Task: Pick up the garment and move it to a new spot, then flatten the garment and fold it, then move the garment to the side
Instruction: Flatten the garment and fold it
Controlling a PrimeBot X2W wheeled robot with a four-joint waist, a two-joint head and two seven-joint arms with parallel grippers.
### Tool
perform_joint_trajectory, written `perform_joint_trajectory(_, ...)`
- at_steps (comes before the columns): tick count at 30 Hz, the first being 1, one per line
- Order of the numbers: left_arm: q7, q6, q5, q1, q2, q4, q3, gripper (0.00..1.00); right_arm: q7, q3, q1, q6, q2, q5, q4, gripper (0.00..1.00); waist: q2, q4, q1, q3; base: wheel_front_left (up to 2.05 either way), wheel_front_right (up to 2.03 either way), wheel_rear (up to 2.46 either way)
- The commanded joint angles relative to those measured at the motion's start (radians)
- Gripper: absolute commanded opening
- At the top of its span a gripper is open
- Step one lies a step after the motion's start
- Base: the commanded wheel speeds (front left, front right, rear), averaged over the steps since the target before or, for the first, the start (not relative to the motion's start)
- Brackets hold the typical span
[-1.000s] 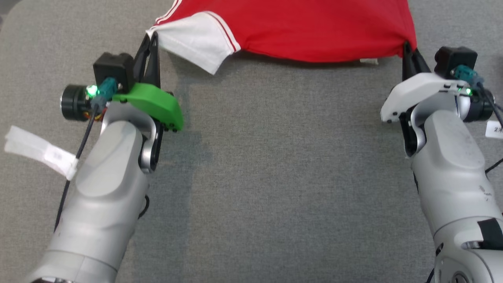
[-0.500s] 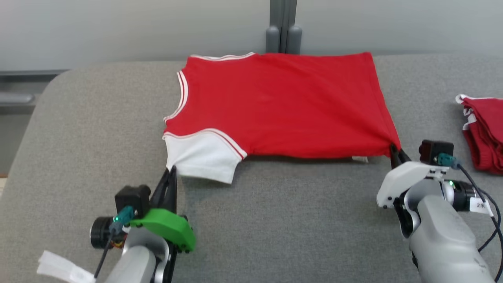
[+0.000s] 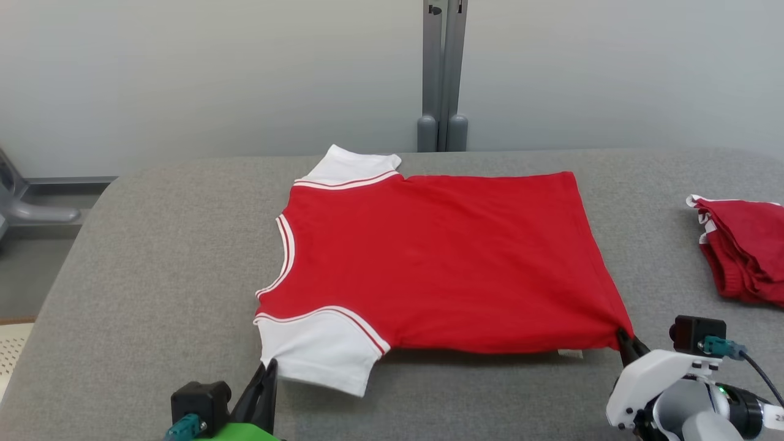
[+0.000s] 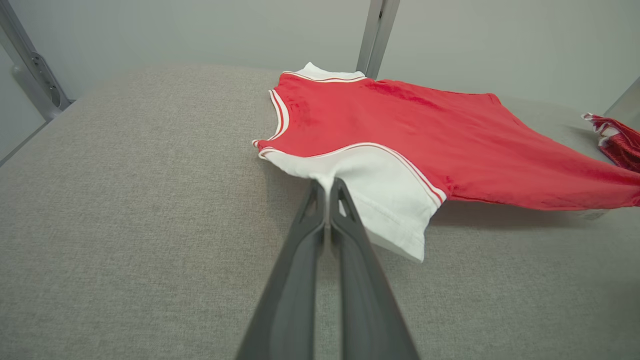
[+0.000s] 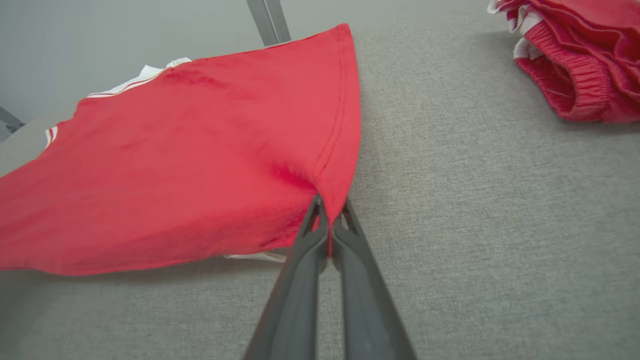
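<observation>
One red garment (image 3: 441, 263) with two white sleeves and white-striped trim lies spread near the middle of the grey woven-cloth table (image 3: 153, 275), its near edge raised slightly off the surface. One crumpled red bundle (image 3: 744, 257) sits well apart at the table's right edge. Two grippers reach forward low over the table from the near side: the left gripper (image 3: 269, 367) has its long dark fingers pinched together on the corner of the near white sleeve, and the right gripper (image 3: 623, 340) is pinched on the garment's near hem corner, while one grey metal post (image 3: 442, 73) stands upright behind the far edge.
</observation>
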Motion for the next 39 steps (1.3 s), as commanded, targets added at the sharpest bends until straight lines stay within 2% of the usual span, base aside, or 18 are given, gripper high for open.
perform_joint_trajectory(1, 0.016, 0.012, 0.003, 0.025, 0.015, -0.031, 0.000, 0.00, 0.038, -0.006, 0.044, -0.002, 0.001, -0.004, -0.065, 0.00, 0.0000, -0.001, 0.0001, -0.003, 0.00, 0.00, 0.00)
perform_joint_trajectory(5, 0.059, 0.028, -0.003, 0.050, 0.031, -0.092, -0.006, 0.00, 0.154, -0.011, 0.140, -0.002, 0.004, -0.011, -0.246, 0.00, 0.0000, -0.006, 0.0001, -0.001, 0.00, 0.00, 0.00)
perform_joint_trajectory(8, 0.077, 0.032, -0.004, 0.041, 0.032, -0.100, -0.013, 0.00, 0.226, -0.018, 0.180, -0.002, 0.007, -0.021, -0.337, 0.00, 0.0000, -0.011, 0.0001, 0.003, 0.00, 0.00, 0.00)
perform_joint_trajectory(13, 0.098, 0.009, -0.007, -0.020, 0.018, -0.063, -0.029, 0.00, 0.311, -0.014, 0.178, -0.002, 0.008, -0.007, -0.368, 0.00, 0.0000, -0.014, 0.0001, 0.007, 0.00, 0.00, 0.00)
perform_joint_trajectory(19, 0.095, -0.034, -0.010, -0.145, -0.023, 0.038, -0.042, 0.00, 0.377, -0.016, 0.099, -0.002, 0.008, -0.037, -0.313, 0.00, 0.0000, -0.011, 0.0001, 0.016, 0.00, 0.00, 0.00)
perform_joint_trajectory(26, 0.047, -0.082, -0.013, -0.341, -0.083, 0.232, -0.027, 0.00, 0.455, -0.012, -0.059, -0.002, 0.008, -0.081, -0.189, 0.00, 0.0000, -0.022, 0.0001, 0.052, 0.00, 0.00, 0.00)
perform_joint_trajectory(32, -0.017, -0.116, 0.001, -0.495, -0.130, 0.429, -0.022, 0.00, 0.455, -0.035, -0.202, -0.002, 0.008, -0.113, -0.068, 0.00, 0.0000, -0.033, 0.0001, 0.094, 0.00, 0.00, 0.00)
perform_joint_trajectory(39, -0.060, -0.155, 0.015, -0.658, -0.150, 0.615, -0.023, 0.00, 0.458, -0.063, -0.343, -0.002, 0.008, -0.149, 0.051, 0.00, 0.0000, -0.054, 0.0001, 0.155, 0.00, 0.00, 0.00)
